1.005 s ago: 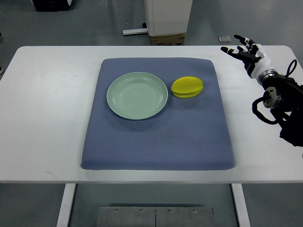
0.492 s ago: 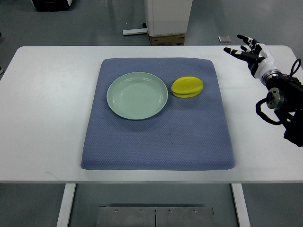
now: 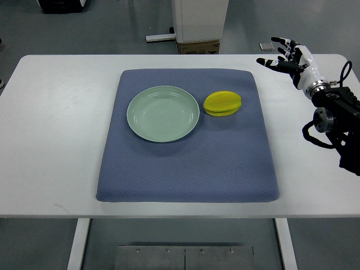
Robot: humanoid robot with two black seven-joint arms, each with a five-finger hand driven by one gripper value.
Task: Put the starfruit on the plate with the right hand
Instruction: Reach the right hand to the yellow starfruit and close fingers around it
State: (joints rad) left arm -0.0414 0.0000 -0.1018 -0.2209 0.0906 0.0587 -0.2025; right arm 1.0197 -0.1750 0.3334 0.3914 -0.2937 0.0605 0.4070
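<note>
On the white tabletop (image 3: 56,129), a blue-grey quilted fabric mat (image 3: 188,163) covers the middle. Round pale-green ceramic plate (image 3: 163,113) sits on the mat's upper-left part. Yellow ridged starfruit (image 3: 223,104) lies on the mat at 3 o'clock of the plate, just beside its rim; can't tell if they touch. No readable writing or brand anywhere; the cardboard box (image 3: 198,47) under the white cabinet (image 3: 199,19) at 12 o'clock shows dark marks too small to read.

Right hand (image 3: 288,56), black-and-white with jointed fingers (image 3: 271,62), sits over the table's far right corner, at about 2 o'clock of the starfruit and well apart from it. Fingers spread wide, pointing left, nothing held. Its black forearm (image 3: 337,126) enters from the right edge.

Versus half a second ago: hand has shifted slightly left and toward 12 o'clock, fingertips now reaching past the table's far edge. Starfruit, plate and mat unchanged.
</note>
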